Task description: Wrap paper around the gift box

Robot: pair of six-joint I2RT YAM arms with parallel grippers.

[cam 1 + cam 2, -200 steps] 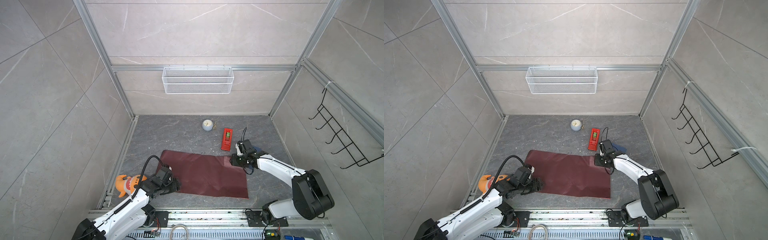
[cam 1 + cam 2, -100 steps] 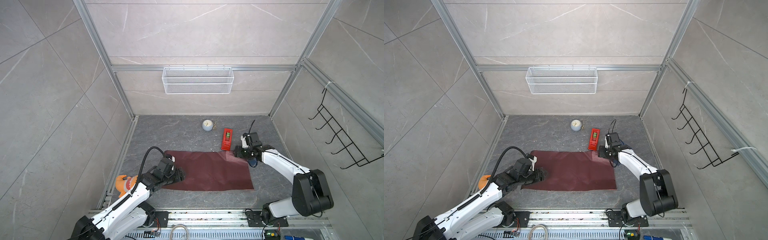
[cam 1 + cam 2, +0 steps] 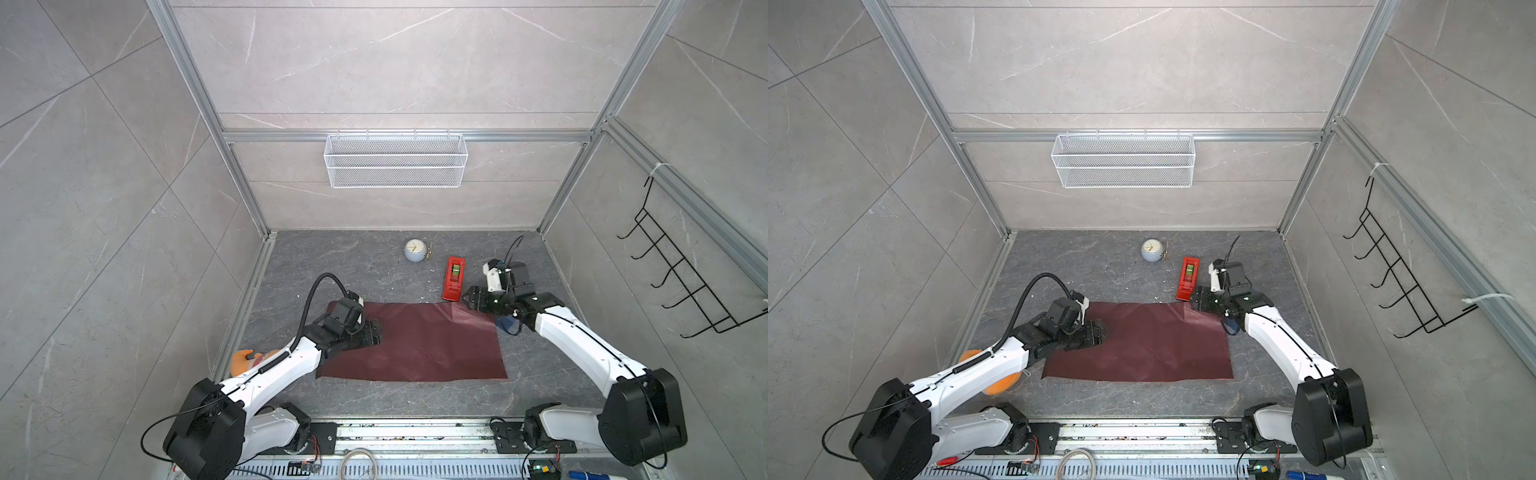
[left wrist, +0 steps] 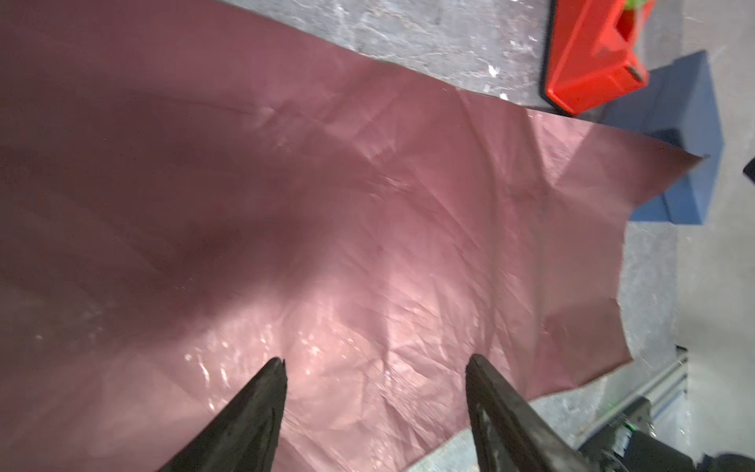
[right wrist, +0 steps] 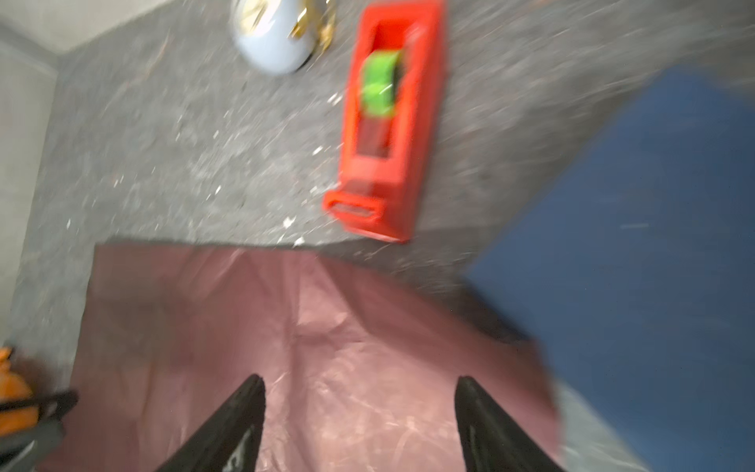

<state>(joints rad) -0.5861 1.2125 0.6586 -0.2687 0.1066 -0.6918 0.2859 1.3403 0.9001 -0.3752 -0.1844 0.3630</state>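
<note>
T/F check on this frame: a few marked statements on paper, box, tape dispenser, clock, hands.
1. The paper lies spread on the table, maroon side up. True.
2. The gift box sits in the middle of the paper. False: it is off by the paper's far right corner.
3. The left hand and right hand both have their jaws apart with nothing between them. True.
4. The tape dispenser lies on the paper. False: it stands on bare table just past the paper's far edge.
5. The clock touches the tape dispenser. False: bare table separates them.
</note>
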